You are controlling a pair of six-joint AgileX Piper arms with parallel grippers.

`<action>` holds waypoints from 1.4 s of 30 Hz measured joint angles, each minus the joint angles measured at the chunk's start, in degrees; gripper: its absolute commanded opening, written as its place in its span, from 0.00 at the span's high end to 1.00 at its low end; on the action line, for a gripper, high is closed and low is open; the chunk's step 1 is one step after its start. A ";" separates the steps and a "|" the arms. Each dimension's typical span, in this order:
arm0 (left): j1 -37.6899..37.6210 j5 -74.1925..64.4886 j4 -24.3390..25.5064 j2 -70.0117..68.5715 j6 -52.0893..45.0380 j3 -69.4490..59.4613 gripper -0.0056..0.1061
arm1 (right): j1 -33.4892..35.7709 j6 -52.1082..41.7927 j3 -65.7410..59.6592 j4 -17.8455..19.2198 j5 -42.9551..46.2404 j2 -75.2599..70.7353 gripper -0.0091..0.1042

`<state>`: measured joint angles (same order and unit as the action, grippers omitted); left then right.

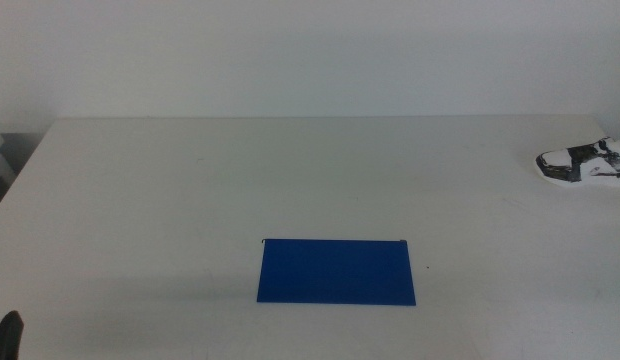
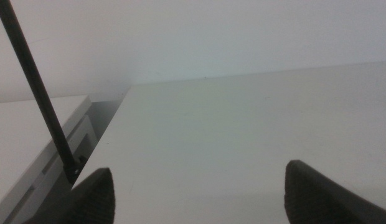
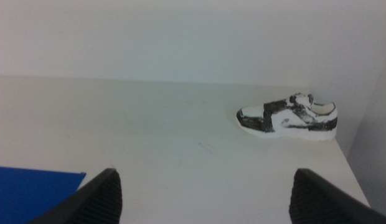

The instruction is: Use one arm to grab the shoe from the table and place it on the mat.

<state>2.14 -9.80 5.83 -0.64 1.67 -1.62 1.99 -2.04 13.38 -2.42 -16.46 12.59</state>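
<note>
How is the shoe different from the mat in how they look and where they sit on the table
The shoe is white with black patches and stands up from the surface; the mat is plain deep blue and lies flat. The shoe sits at the table's right edge, partly cut off in the middle view; the mat lies near the front, about centre. The mat is longer than the shoe. Both rest untouched on the table.
</note>
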 measured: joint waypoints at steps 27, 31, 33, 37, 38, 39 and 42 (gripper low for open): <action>0.00 0.00 0.00 0.00 0.00 0.00 0.11 | -0.29 6.76 44.39 7.95 -24.52 40.53 0.11; 0.00 0.00 0.00 0.00 0.00 0.00 0.11 | -2.65 7.04 51.56 7.95 -24.97 48.01 0.11; 0.00 0.00 0.00 0.00 0.00 0.00 0.11 | -4.45 7.04 54.73 7.87 -24.99 51.43 0.11; 0.00 0.00 0.00 0.00 0.00 0.00 0.11 | -9.30 7.04 60.44 7.87 -24.92 58.69 0.11; 0.00 0.00 0.00 0.00 0.00 0.00 0.11 | -10.56 7.04 61.66 7.87 -24.72 60.49 0.11; 0.00 0.00 0.00 0.00 0.00 0.00 0.11 | -11.79 7.04 62.76 7.87 -24.34 62.28 0.11; 0.00 0.00 0.00 0.00 0.00 0.00 0.11 | -14.83 7.04 65.22 7.87 -22.51 67.07 0.11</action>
<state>2.14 -9.80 5.83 -0.64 1.67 -1.62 -12.84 5.01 78.60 5.45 -38.97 79.66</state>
